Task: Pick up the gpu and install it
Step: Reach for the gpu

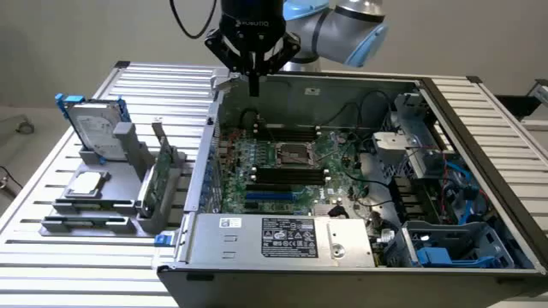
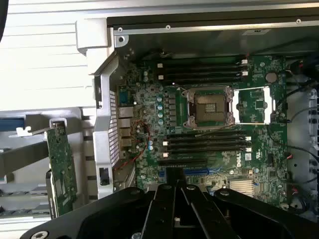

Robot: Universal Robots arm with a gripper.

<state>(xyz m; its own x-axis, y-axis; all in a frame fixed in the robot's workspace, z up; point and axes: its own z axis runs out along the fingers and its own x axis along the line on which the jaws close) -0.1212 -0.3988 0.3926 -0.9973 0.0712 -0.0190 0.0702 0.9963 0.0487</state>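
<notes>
ROBOT ARM POISED OVER OPEN COMPUTER: The gripper (image 1: 254, 88) hangs above the back edge of an open computer case (image 1: 479, 192) on a slatted metal desk (image 1: 51, 256). Its fingers (image 1: 254, 80) are pressed together into one narrow tip and hold nothing. The gpu (image 1: 156, 183) stands on edge in a grey holder (image 1: 128, 221) just beside the case, on the exterior view's left and well apart from the gripper.

The exterior view supplies the surroundings. A hard drive (image 1: 92, 128) with blue rails is propped upright at the holder's far end. A small square CPU chip (image 1: 86, 183) lies flat on the holder near the gpu. A power supply (image 1: 283, 237) with a white label spans the near end of the case.

The wrist view looks into the case past the gripper (image 2: 174, 191) and its closed fingers (image 2: 162, 214), and gives the detail inside. It takes in the green motherboard (image 2: 149, 114) and the open processor socket (image 2: 209, 107), with rows of black memory slots (image 2: 204, 142) on either side of the socket. The gpu (image 2: 62, 169) is seen outside the case's perforated wall, with its green circuit-board face toward the camera.
</notes>
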